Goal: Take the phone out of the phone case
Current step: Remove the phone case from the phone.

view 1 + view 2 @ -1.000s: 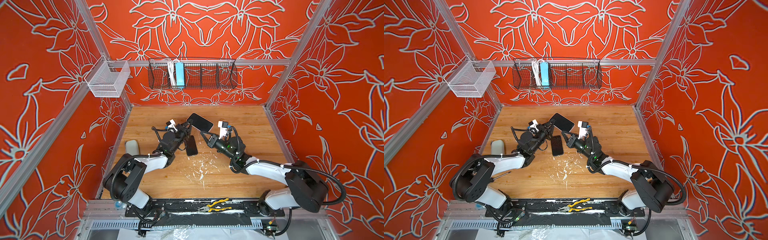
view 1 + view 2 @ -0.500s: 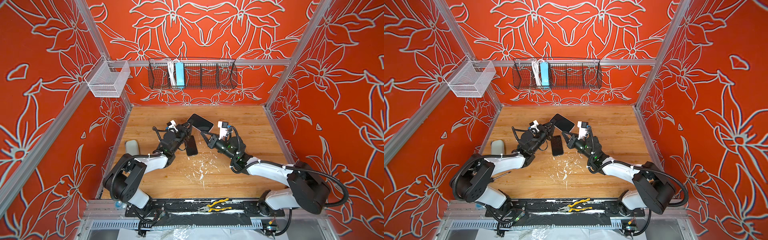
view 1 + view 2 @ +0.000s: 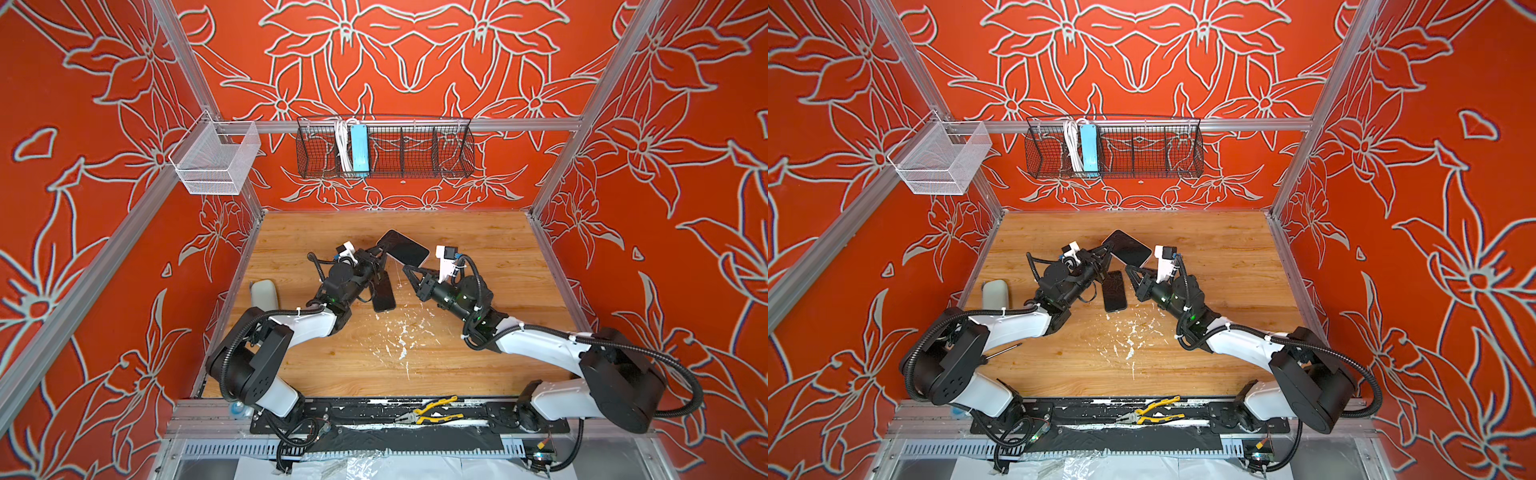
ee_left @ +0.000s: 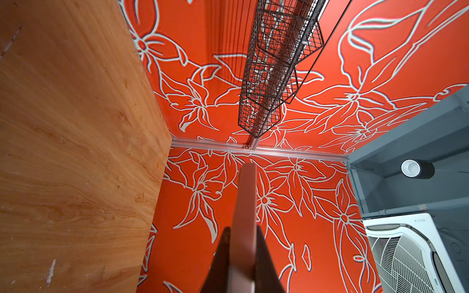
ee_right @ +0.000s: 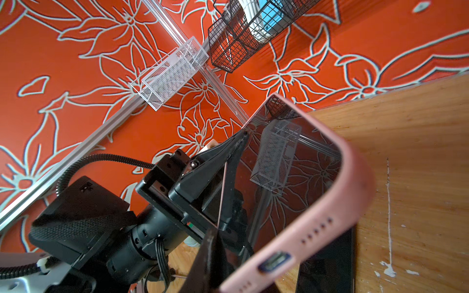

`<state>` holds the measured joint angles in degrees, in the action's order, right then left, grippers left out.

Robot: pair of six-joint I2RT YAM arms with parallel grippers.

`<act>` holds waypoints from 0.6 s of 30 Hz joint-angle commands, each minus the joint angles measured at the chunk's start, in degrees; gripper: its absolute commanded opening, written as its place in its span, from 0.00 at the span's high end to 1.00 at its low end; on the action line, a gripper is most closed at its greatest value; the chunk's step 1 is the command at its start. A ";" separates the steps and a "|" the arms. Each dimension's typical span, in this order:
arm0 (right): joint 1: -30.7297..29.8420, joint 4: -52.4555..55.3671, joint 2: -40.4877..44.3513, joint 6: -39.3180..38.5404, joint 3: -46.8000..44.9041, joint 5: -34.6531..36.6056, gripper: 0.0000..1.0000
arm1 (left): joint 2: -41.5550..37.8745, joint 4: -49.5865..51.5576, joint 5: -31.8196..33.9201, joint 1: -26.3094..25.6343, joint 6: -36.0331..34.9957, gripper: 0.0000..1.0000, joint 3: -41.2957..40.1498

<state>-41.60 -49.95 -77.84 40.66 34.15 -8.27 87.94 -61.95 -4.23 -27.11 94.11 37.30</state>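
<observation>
light: bright, even | shadows: soft | phone (image 5: pixel 304 177): mirror reflections | wrist foreground: blurred | edges: bowed

Catalogue, two matching units: left arm (image 3: pixel 305 324) and right arm (image 3: pixel 540 347).
- We record glossy white tapered links between bulky, rounded black joint housings (image 3: pixel 257 374); the base housing carries small round holes.
- We note black corrugated cable conduit (image 5: pixel 111 159) looping outside each unit, fastened with white zip ties (image 3: pixel 466 335).
- We log green status lights (image 3: pixel 458 296) on the black wrist motors and white camera modules (image 3: pixel 445 257) above.
- We find black triangular fingers (image 5: pixel 229 154) with a silver pivot screw (image 5: pixel 195 164).
</observation>
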 commanded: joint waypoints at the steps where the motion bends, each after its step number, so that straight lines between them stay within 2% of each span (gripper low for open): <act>1: -0.18 9.54 -0.64 -6.75 -1.79 1.33 0.82 | -2.65 -7.30 1.20 0.13 1.91 1.00 3.50; 10: -0.21 11.00 -0.88 -11.46 -1.80 0.01 0.75 | -2.33 -7.96 0.90 0.13 3.52 1.00 4.47; 18: -0.19 12.34 -0.40 -13.13 -2.60 1.89 0.76 | -2.49 -8.07 0.45 0.04 4.21 1.00 5.24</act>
<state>-41.60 -47.00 -77.71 31.11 34.09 -7.88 87.94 -59.53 -4.34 -27.11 94.56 38.20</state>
